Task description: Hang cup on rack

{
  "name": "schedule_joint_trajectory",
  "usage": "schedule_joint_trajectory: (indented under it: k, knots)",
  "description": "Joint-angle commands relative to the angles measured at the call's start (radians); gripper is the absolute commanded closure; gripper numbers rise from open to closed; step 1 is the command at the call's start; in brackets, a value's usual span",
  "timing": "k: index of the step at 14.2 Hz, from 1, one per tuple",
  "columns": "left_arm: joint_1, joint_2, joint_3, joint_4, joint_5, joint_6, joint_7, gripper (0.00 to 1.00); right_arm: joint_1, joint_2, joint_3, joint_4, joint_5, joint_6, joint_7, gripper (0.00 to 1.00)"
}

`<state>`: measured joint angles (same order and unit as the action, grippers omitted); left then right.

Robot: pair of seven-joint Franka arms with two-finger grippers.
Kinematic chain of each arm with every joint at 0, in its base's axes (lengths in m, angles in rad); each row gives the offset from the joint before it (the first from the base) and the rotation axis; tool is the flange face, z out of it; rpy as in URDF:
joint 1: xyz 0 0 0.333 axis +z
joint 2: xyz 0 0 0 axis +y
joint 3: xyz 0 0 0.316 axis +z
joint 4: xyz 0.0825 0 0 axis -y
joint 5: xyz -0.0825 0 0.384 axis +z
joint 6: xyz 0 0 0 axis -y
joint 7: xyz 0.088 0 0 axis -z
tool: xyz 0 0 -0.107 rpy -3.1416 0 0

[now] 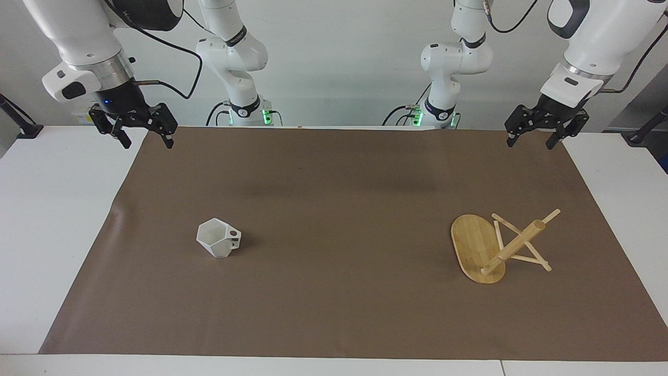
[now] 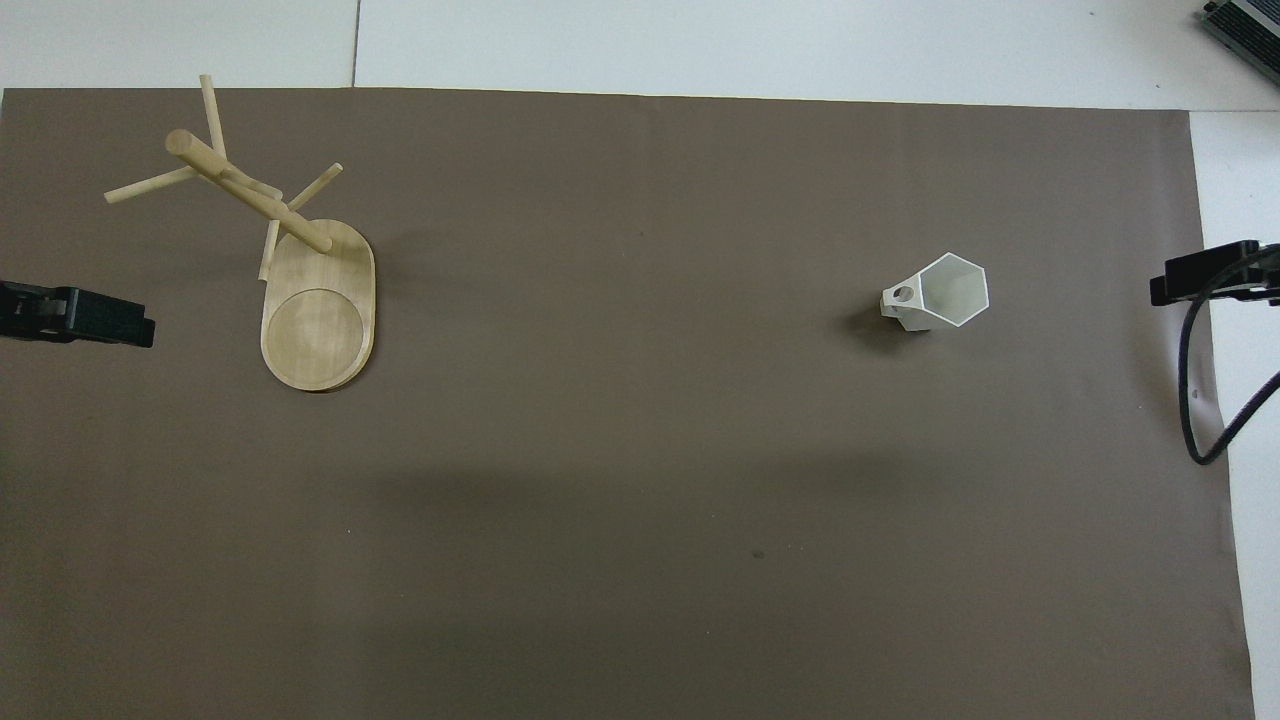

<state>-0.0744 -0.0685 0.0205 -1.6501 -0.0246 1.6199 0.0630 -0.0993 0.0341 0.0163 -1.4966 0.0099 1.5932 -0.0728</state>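
Both arms wait, raised over the worktop, one at each end of the brown paper mat. Right hand hangs over the mat's side at the right arm's end, fingers spread wide, nothing between them. Left hand hangs over the mat's side at the left arm's end, likewise wide and holding nothing. In the overhead view only dark tips of each show at the side edges: left hand, right hand. White faceted cup stands upright on the mat toward the right arm's end, hexagonal mouth up; its flat tab handle with the round hole sits on the side toward the middle of the mat, at about 9 o'clock from the rim in the overhead view, where the cup casts a small shadow on the same side. The inside looks bare white. Bamboo mug tree stands on its oval base toward the left arm's end, well apart from the cup. In the overhead view the rack's base runs lengthwise from 12 to 6 o'clock, a circular recess marked in the end nearer the robots; the central post rises from the end farther from the robots and appears to lean toward 10 o'clock in that view. Thin peg sticks cross the post at several heights. No peg carries anything. Neither hand touches cup or rack.
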Motion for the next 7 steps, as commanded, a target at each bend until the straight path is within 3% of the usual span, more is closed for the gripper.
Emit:
schedule_joint_trajectory:
  k: [1,7]
  knots:
    - [0.004,-0.019,-0.004,-0.014,0.009,-0.008,-0.002,0.0,-0.005,-0.028,0.002,-0.039,-0.004,0.027,0.013,0.0]
    - [0.004,-0.019,-0.002,-0.014,0.009,-0.005,-0.002,0.0,-0.005,-0.028,0.002,-0.039,-0.004,0.027,0.016,0.0]
